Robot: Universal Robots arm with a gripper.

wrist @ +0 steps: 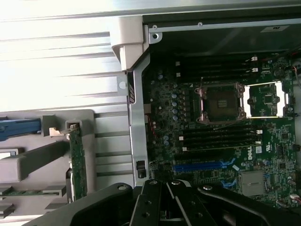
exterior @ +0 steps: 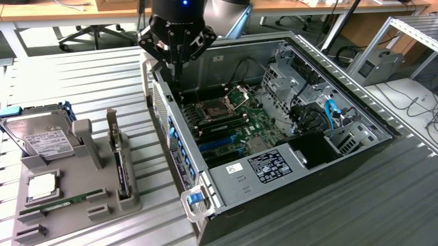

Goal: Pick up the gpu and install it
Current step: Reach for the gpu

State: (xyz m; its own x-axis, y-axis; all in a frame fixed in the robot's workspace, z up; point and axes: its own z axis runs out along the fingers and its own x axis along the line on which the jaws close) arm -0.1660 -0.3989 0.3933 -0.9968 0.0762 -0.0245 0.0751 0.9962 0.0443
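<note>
The gpu [exterior: 122, 171] stands on edge in a slot of the grey holder [exterior: 75, 220] at the exterior view's left, beside the open computer case [exterior: 226, 177]. The wrist view shows the gpu's [wrist: 76, 162] green board face. My gripper [exterior: 175, 69] hangs above the far end of the case, over its rear wall. It is well away from the gpu. Its fingers are shut with nothing between them. In the wrist view the gripper [wrist: 161, 186] sits over the motherboard's [wrist: 282, 141] edge, near the blue expansion slot [wrist: 197, 165].
The holder also carries a silver hard drive [exterior: 42, 138], a processor chip [exterior: 42, 185] and a thin green RAM stick [exterior: 61, 203]. Inside the case are the open processor socket [exterior: 205, 110], drive cages [exterior: 287, 77] and blue cables [exterior: 332, 113]. Ribbed metal tabletop [exterior: 82, 77] surrounds everything.
</note>
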